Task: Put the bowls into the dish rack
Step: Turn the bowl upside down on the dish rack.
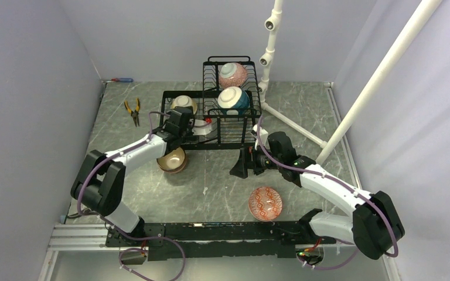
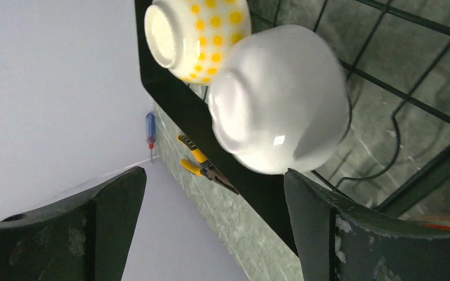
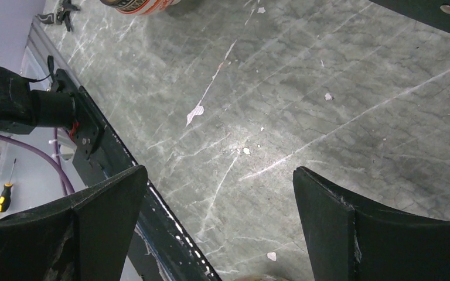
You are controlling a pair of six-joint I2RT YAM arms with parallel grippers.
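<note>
Left claw (image 2: 211, 228): jaws wide apart, gripping nothing. My left wrist cam shows a white bowl (image 2: 281, 99) upside down in the dish rack (image 2: 176, 105), just ahead of my fingers, beside a yellow-dotted bowl (image 2: 199, 35) at the rack's left edge. Top cam hides the white one under my wrist.

Top cam only:
- pink-patterned bowl (image 1: 233, 74) at the rack's far-right corner
- teal-and-white bowl (image 1: 233, 100) just nearer than that
- brown bowl (image 1: 172, 160) on the table (image 1: 222, 187), off the rack's near-left corner
- red-patterned bowl (image 1: 265, 203) by the table's near edge

Right claw (image 3: 220, 225): jaws apart, empty, low over the table between the rack's near edge and the red-patterned bowl, with a wide gap there. Pliers (image 1: 133, 110) lie left of the rack.
</note>
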